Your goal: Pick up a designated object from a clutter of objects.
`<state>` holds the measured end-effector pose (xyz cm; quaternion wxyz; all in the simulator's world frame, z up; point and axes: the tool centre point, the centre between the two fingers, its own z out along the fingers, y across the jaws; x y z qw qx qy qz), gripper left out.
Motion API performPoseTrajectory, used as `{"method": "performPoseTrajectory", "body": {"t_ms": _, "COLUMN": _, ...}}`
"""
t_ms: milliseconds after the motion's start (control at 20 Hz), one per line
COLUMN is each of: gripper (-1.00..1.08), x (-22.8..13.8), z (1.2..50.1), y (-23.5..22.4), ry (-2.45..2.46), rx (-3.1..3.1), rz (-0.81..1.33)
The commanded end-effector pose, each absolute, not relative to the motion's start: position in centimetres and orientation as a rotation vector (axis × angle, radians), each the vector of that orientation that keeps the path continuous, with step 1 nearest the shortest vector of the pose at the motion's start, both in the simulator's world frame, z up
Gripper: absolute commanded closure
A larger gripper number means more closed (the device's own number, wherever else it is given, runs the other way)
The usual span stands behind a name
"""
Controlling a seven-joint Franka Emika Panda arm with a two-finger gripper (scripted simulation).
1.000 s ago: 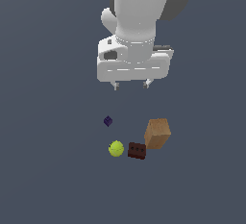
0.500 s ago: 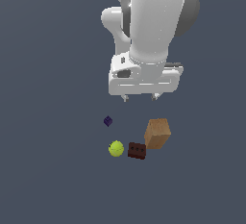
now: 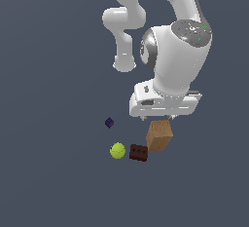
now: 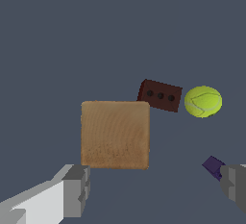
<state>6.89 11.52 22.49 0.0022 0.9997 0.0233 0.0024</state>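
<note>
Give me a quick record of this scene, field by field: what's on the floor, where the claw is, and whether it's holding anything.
target: wood block, largest item
clutter: red brick with holes, green ball, purple cube
layout: brick between block and ball; cube apart
claw: open, above the block
fingers: one near a block corner, other by the cube
holding: nothing
</note>
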Motion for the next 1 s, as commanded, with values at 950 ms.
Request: {"method": "performPoseTrajectory", "body": {"t_ms": 950, "gripper": -0.92, "x": 7.7, "z": 16.5, "y": 14.3, "ry": 0.046, "rx": 3.141, "rz": -0.001}}
